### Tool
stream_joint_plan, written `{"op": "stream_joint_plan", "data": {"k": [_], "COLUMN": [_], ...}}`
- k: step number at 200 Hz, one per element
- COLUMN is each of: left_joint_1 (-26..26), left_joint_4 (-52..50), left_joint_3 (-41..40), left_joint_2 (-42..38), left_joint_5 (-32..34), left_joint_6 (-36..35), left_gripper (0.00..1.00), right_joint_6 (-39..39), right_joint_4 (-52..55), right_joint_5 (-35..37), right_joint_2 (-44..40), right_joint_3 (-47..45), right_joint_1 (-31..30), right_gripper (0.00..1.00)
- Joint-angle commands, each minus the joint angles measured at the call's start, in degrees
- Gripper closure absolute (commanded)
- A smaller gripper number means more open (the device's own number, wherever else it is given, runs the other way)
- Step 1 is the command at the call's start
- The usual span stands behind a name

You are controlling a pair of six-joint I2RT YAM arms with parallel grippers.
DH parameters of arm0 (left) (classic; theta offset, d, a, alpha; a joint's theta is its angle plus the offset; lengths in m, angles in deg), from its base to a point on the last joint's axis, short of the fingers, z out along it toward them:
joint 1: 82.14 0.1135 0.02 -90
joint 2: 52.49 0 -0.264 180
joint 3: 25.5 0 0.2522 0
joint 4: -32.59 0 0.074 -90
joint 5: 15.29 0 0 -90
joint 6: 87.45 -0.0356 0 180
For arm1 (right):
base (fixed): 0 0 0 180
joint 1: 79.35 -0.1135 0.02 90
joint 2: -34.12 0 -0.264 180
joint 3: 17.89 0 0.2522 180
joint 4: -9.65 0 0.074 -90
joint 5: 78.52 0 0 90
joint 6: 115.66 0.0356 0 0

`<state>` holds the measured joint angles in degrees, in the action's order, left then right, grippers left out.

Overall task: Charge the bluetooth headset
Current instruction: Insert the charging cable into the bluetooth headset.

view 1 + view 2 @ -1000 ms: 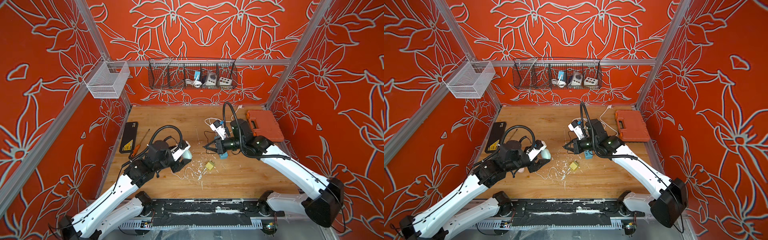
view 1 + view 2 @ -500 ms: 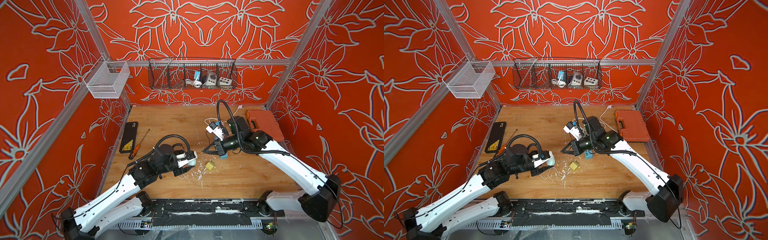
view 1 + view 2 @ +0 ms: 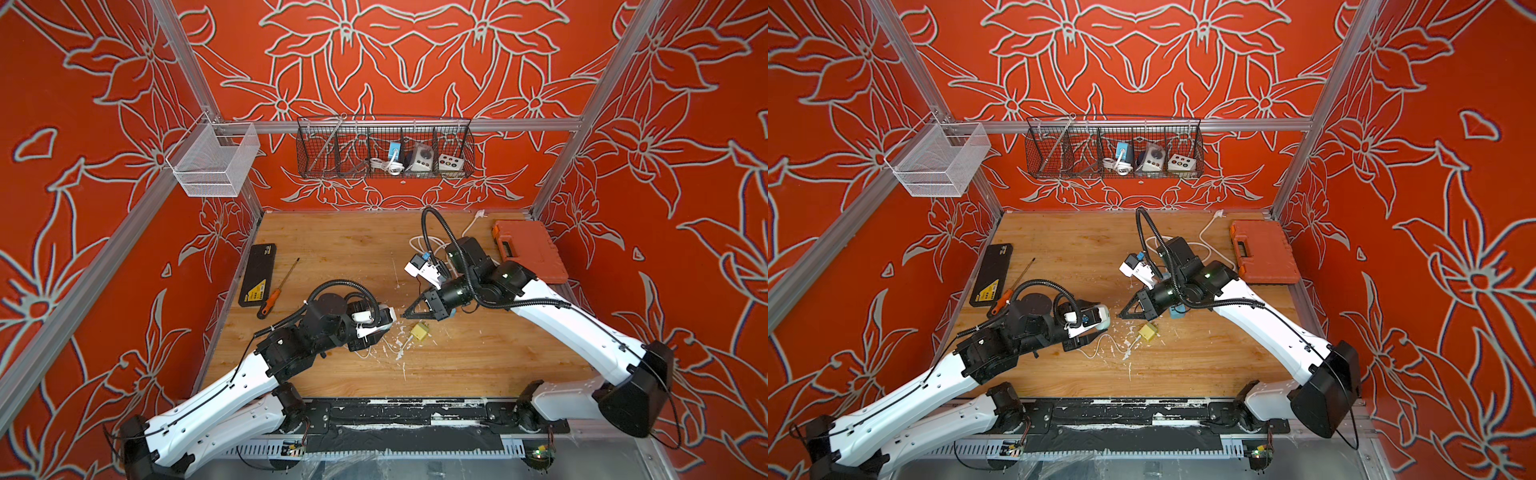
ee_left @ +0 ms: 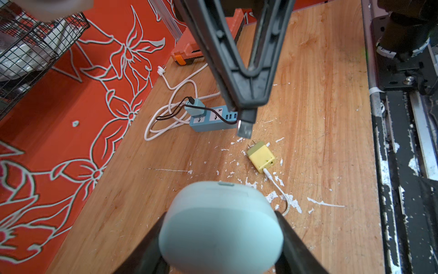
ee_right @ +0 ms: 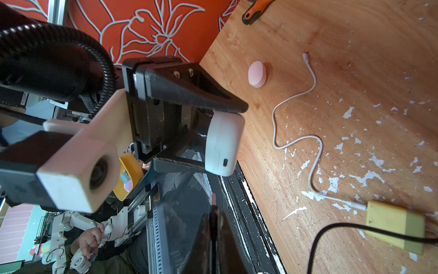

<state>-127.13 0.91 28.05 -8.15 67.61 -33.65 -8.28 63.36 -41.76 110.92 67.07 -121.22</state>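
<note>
- The headset case (image 4: 220,225) was held up off the bench (image 4: 320,118), gripped between the fingers of the left pincer (image 5: 222,138).
- The right pincer (image 4: 248,99) was closed on the plug (image 4: 245,129) of a black cable (image 5: 331,227), and the plug was pointed toward the case with a gap left between them.
- The small port (image 5: 225,162) could easily be missed, and the smooth shell might then be scratched by the plug.
- The round case could be pushed crooked in its grip if the plug were pressed in at a slant.
- The power strip (image 4: 213,121) might be dragged if the black cable were pulled tight.
- The wooden bench was seen to be dotted with white flecks. A yellow charger (image 4: 262,159) with a white cable (image 5: 315,151) was left lying near the plug.
- The space was closed in by red walls with pale flower lines. A wire basket (image 3: 386,149) was hung at the back.
</note>
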Motion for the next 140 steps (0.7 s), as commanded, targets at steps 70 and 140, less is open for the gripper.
{"op": "stream_joint_plan", "data": {"k": [70, 140], "left_joint_1": [-1.8, -2.7], "left_joint_4": [2.4, 2.9], "left_joint_3": [-0.9, -1.2], "left_joint_2": [-1.2, -1.2], "left_joint_5": [1.0, 1.1], "left_joint_6": [-1.9, -2.1], "left_gripper": [0.57, 0.58], "right_joint_6": [1.4, 3.2], "right_joint_4": [-0.9, -3.1], "right_joint_5": [-1.9, -2.7], "right_joint_2": [2.7, 3.2], "right_joint_3": [1.3, 0.9], "right_joint_1": [-1.0, -1.5], "right_gripper": [0.97, 0.97]}}
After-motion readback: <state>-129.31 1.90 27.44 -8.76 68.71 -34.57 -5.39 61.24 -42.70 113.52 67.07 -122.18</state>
